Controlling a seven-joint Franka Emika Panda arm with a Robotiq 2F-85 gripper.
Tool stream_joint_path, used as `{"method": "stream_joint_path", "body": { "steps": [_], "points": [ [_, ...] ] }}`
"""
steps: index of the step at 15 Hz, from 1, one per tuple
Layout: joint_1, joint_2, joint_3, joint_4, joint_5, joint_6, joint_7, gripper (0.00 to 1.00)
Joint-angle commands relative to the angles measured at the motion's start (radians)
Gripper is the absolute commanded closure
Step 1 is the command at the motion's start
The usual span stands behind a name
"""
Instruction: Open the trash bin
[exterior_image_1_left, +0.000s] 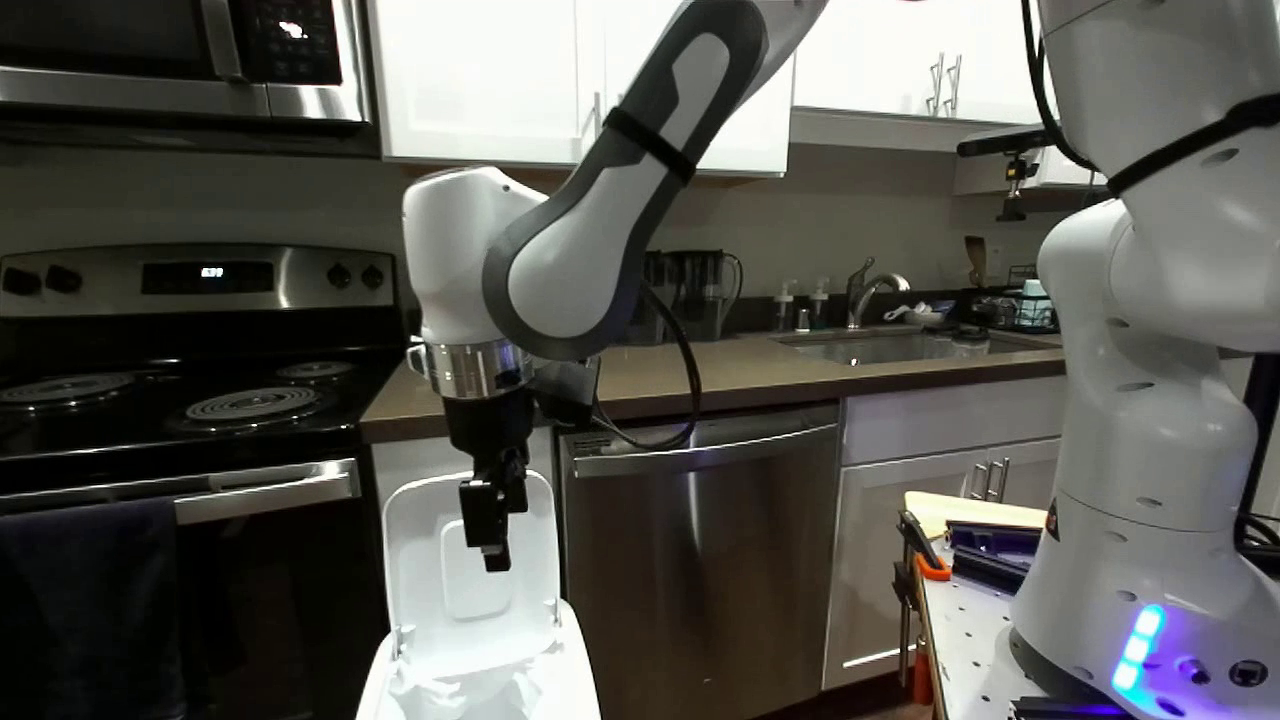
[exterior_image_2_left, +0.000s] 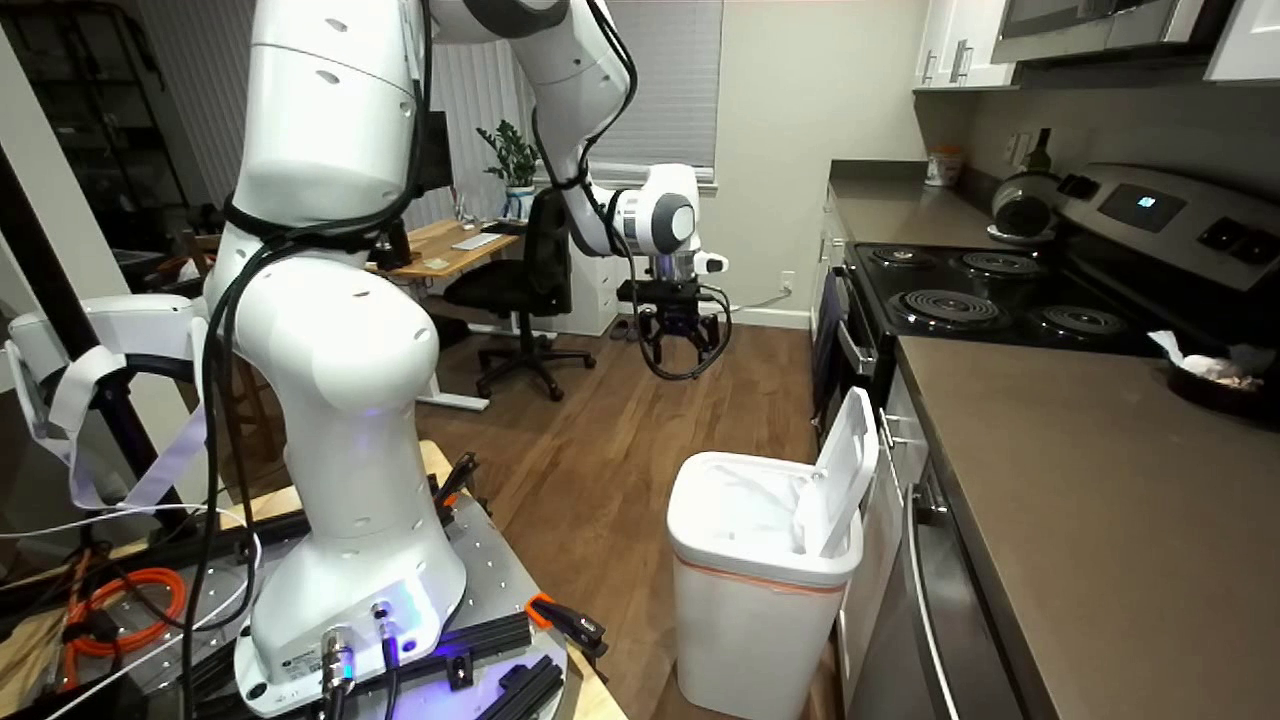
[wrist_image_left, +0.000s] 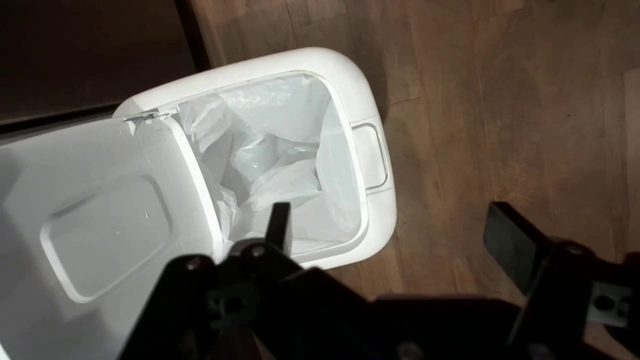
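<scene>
White plastic trash bin (exterior_image_2_left: 750, 630) on brown wood-plank floor (exterior_image_2_left: 580, 470), rounded white lid (exterior_image_1_left: 470, 600) raised; near stainless-steel dishwasher (exterior_image_1_left: 690, 570) under brown countertop (exterior_image_1_left: 760, 365). Black two-fingered gripper (wrist_image_left: 392, 230) midair, jaws apart.

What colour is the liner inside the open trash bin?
White; the liner shows best in the wrist view.

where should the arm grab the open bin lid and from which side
I'd grip the lid by its free upper edge, coming down from above and closing across its thickness. It stands nearly upright, hinged to the bin, so that edge points up. The open tool should span it, though the cabinet looks close behind and may leave little room on that side.
</scene>
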Motion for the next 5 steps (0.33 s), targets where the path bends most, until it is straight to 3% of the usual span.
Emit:
{"method": "stream_joint_path", "body": {
  "steps": [1, 5],
  "points": [
    [-0.047, -0.077, 0.033, -0.089, 0.016, 0.043, -0.011, 0.00],
    [-0.048, -0.044, 0.034, -0.051, -0.006, 0.013, 0.005, 0.00]
  ]
}}
